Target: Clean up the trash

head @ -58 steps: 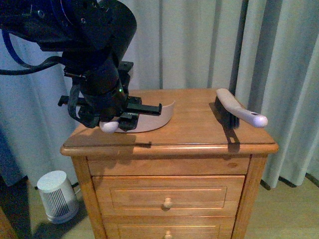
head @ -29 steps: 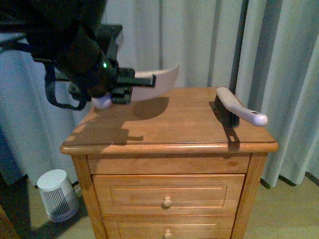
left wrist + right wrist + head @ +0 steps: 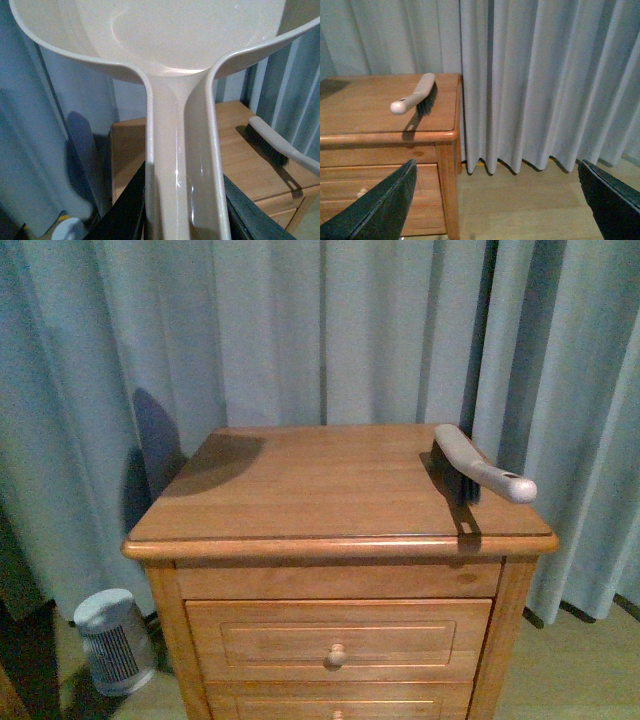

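No trash shows in any view. The beige dustpan (image 3: 180,30) fills the left wrist view, and my left gripper (image 3: 182,210) is shut on its handle, with a dark finger (image 3: 122,210) on each side. The pan hangs in the air beyond the left end of the wooden nightstand (image 3: 240,160). A hand brush (image 3: 480,468) with a pale handle lies at the right end of the nightstand top (image 3: 320,490). My right gripper (image 3: 496,172) is open above the floor to the right of the nightstand (image 3: 365,105), with nothing between its fingers. Neither arm shows in the front view.
Grey curtains (image 3: 320,330) hang close behind and beside the nightstand. A small white ribbed canister (image 3: 110,640) stands on the floor at its left. Bare wooden floor (image 3: 520,210) lies under the right gripper. Drawers with knobs (image 3: 337,652) face me.
The left arm has lifted the dustpan off the nightstand top and carried it up and left, out of the front view. The brush has not moved.
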Controlling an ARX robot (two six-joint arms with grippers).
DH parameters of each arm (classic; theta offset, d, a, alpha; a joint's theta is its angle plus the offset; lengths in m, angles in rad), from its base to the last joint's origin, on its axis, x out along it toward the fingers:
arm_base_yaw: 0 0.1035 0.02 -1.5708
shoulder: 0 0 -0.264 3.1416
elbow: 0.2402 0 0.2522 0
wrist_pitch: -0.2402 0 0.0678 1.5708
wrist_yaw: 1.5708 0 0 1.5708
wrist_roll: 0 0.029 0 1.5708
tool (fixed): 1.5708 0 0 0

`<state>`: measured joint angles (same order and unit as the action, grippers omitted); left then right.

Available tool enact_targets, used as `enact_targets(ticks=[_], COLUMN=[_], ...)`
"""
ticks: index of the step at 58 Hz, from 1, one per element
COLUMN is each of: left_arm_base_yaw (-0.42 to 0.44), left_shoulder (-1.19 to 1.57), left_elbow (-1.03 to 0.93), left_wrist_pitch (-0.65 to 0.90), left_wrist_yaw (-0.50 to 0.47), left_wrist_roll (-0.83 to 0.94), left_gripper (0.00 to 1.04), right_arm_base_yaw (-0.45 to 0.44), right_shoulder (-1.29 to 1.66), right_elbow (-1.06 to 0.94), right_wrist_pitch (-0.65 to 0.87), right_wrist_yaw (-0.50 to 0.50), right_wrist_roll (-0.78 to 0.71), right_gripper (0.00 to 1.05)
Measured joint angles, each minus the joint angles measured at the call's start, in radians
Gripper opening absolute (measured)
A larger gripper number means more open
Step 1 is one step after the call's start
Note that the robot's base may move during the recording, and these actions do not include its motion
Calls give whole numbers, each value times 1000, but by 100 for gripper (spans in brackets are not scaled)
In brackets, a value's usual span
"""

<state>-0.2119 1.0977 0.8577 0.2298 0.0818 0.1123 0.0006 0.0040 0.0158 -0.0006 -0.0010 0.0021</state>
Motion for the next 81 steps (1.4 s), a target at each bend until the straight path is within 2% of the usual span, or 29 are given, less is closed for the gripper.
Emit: enact_targets(ticks=[22,40,54,63,64,69,72,76,81], left_arm_base_yaw=[65,120,198,207,207,207,208,208,208], left_shoulder=[-345,-492,-581,-582,-582,-582,-582,-582,-582], left_elbow=[-199,-270,-322,-322,-322,-322,-322,-322,-322], left_wrist_pitch=[-95,-166,-225,-225,-225,-225,-225,-225,-225], left_wrist_yaw=[32,65,122,127,128,128,128,129,129], left_wrist_roll=[26,6,-17,-20,-20,-20,-20,-20,-20], left_gripper=[27,27,27,27,27,27,27,27,27], right_arm_base_yaw=[0,0,0,0,8,122,156,152,132], right_shoulder=[0,0,0,0,5,93,164,286,474], right_elbow=[0,0,0,0,1,40,60,117,256], right_wrist_pitch=[0,0,0,0,-6,-107,-112,-70,-4], right_wrist_yaw=[0,0,0,0,25,323,385,370,274], right_wrist_roll=[0,0,0,0,4,30,51,83,138], right_gripper=[97,97,97,97,97,97,97,97,97])
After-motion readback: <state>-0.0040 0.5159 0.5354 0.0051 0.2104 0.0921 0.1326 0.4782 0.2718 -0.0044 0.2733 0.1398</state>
